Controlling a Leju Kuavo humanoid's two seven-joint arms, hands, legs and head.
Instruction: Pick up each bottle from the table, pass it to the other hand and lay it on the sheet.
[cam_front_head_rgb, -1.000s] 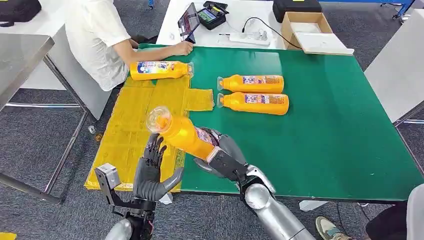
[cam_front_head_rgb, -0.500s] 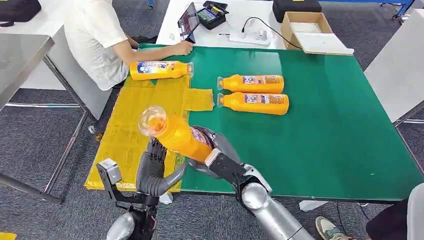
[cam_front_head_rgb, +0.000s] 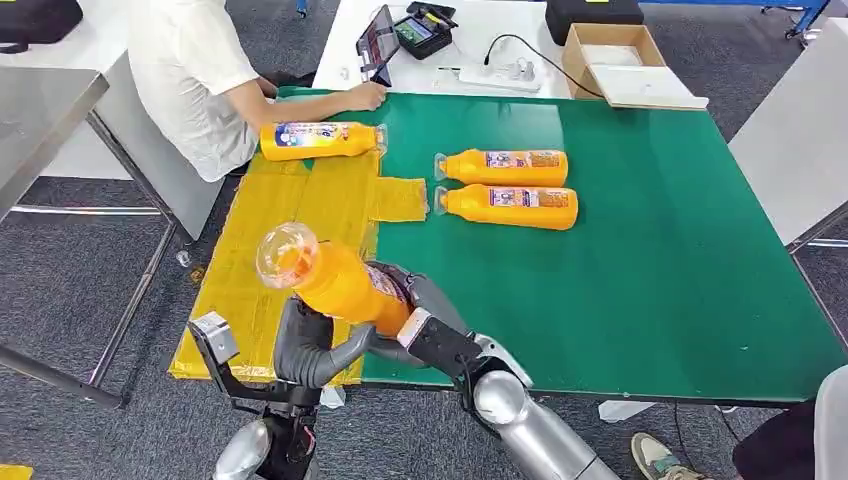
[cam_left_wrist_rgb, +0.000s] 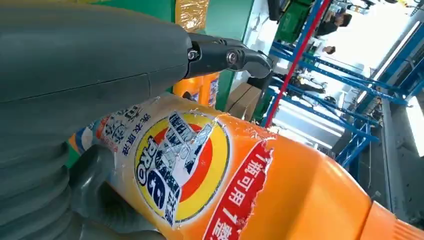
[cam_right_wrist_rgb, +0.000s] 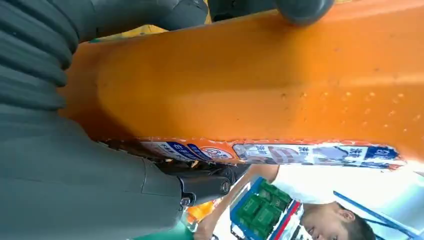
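Observation:
My right hand (cam_front_head_rgb: 420, 312) grips an orange bottle (cam_front_head_rgb: 340, 282) by its lower body and holds it tilted above the near edge of the yellow sheet (cam_front_head_rgb: 262, 225), clear cap (cam_front_head_rgb: 286, 254) up and to the left. My left hand (cam_front_head_rgb: 305, 345) is pressed up under the bottle, its fingers hidden behind it and its thumb stretched out below. In the left wrist view the bottle (cam_left_wrist_rgb: 250, 190) lies against the palm, with a finger (cam_left_wrist_rgb: 150, 55) above it. One bottle (cam_front_head_rgb: 320, 140) lies on the sheet. Two more bottles (cam_front_head_rgb: 505, 166) (cam_front_head_rgb: 512, 207) lie on the green table (cam_front_head_rgb: 650, 270).
A person in a white shirt (cam_front_head_rgb: 190, 70) sits at the far left corner, one hand (cam_front_head_rgb: 366, 95) resting on the table by the sheet. Behind the table are a tablet (cam_front_head_rgb: 378, 40), a power strip (cam_front_head_rgb: 500, 75) and a cardboard box (cam_front_head_rgb: 620, 65).
My right hand has carried the bottle left and toward me. My left hand, which stood with fingers spread upright beside the bottle, is now tucked in beneath it.

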